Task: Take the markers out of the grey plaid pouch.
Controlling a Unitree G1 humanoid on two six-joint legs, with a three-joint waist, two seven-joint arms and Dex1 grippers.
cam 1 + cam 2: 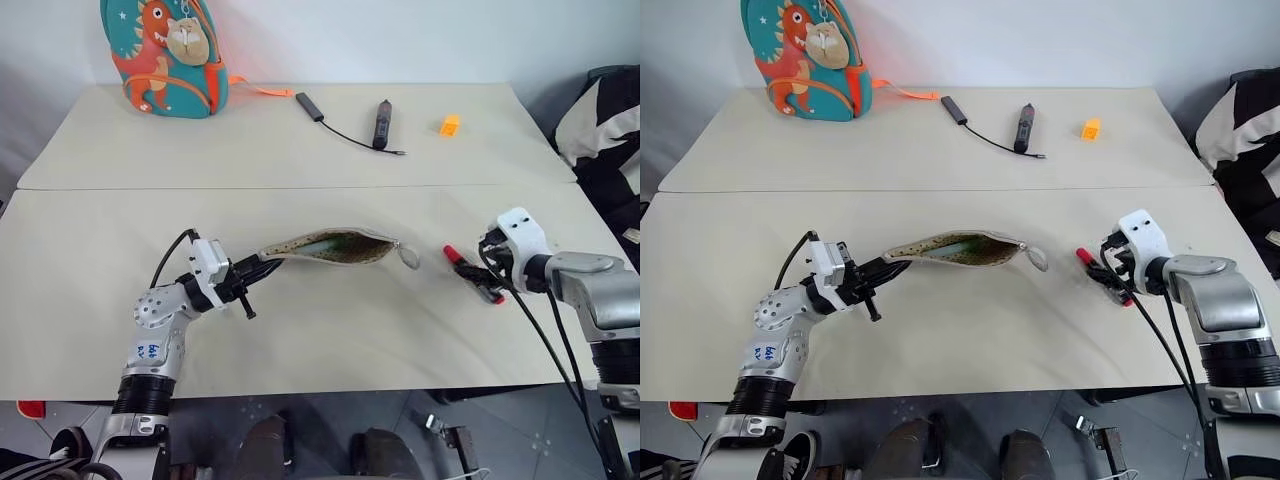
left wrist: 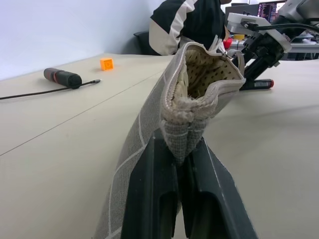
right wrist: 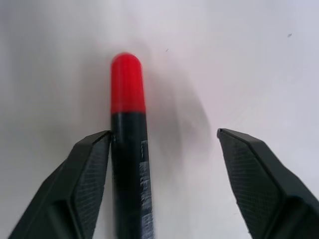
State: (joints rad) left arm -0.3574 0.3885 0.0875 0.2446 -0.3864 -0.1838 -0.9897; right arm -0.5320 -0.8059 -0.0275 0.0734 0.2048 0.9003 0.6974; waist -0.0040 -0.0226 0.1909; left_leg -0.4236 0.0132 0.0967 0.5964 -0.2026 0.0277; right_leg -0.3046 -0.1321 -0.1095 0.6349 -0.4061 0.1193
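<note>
A pale surface (image 1: 300, 330), made of two boards with a seam running across the middle of the head views, carries everything you need.

At the upper left of the frame a teal dinosaur backpack (image 1: 165, 55) stands against the wall, well apart from the work. Along the upper middle lie a dark stick with a thin black cable (image 1: 381, 123) and, further right, a small orange block (image 1: 449, 124). None of these belongs to the job.

In the centre of the frame lies the grey plaid pouch (image 1: 330, 246), unzipped, its mouth gaping so you can see the dotted lining and something green inside, likely the green marker (image 1: 335, 243), though it is too small to be sure. Its fabric loop hangs at the right end.

Your left end effector (image 1: 262, 267), at the lower left of centre, is pressed together on the pouch's left end. The left wrist view shows the fabric seam pinched between the two fingers, lifting that end; this probably keeps the pouch steady and its opening wide.

At the right of the frame, your right end effector (image 3: 162, 139) stands spread over the red marker (image 3: 128, 144), which lies flat on the surface just right of the pouch. One finger (image 3: 82, 174) touches the marker's dark barrel; the other stands apart. The spread suggests the marker is set down, not gripped.
</note>
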